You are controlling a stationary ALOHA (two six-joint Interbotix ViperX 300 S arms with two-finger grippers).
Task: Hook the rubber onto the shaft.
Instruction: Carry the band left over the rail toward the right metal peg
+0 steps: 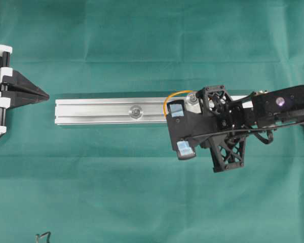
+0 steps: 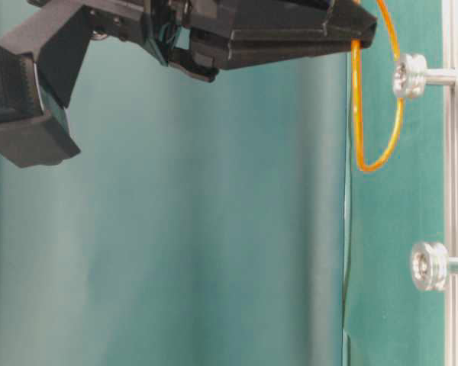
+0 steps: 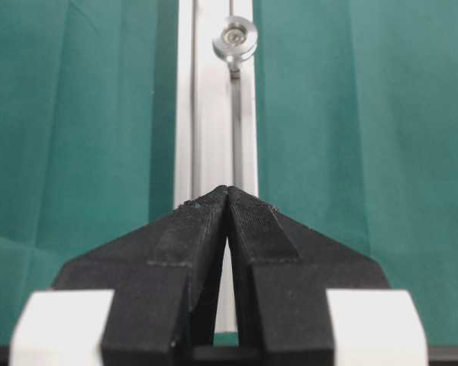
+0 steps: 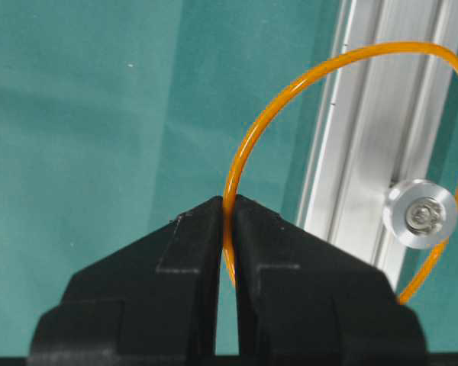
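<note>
From overhead I am seeing the right gripper (image 1: 166, 112) reaching in over the silver rail (image 1: 101, 110), its tips sitting at the near edge of the rail. The rubber (image 1: 173, 95) is arcing up from those tips and curving over toward a shaft (image 1: 192, 97) just beside the gripper body. A second shaft (image 1: 136, 112) is standing further along the rail, away from the tool. The left gripper (image 1: 44, 95) is sitting well apart, off the rail's far end, with its fingers pressed together and nothing between them.

At table level I am looking at the right gripper (image 2: 366, 30) clamped tight on the rubber (image 2: 358, 114), which is hanging from the tips as a loop. The loop is passing around the upper shaft (image 2: 410, 75); whether it is touching the shaft I cannot tell. The lower shaft (image 2: 430, 265) is bare.

Through the left wrist camera the left gripper (image 3: 229, 191) is showing closed, empty tips over the rail (image 3: 214, 114).

Through the right wrist camera the rubber (image 4: 290, 88) is pinched between closed fingers (image 4: 187, 244), looping ahead around the shaft (image 4: 423, 214).
</note>
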